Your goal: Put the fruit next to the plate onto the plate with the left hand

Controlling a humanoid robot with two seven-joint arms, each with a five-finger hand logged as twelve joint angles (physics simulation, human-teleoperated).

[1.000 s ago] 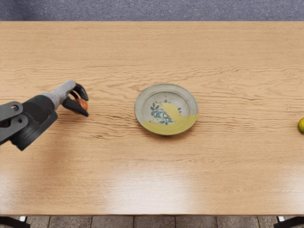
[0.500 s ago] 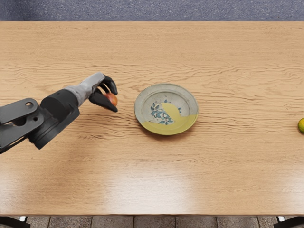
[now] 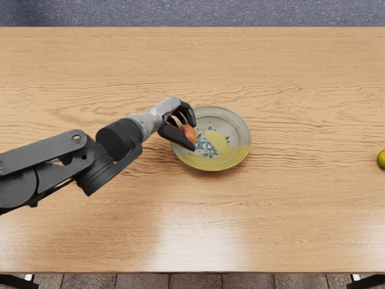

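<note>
Left hand [image 3: 175, 120] here, my fingers curled round one reddish fruit [image 3: 189, 133], round, no long axis showing, over the single plate [image 3: 243, 129] at its left rim; one greenish fruit [image 3: 381, 159] sits far right on the tabletop [image 3: 252, 60].

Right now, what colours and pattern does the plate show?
The plate is grey, with a yellow patch and blue floral centre; head view.
</note>
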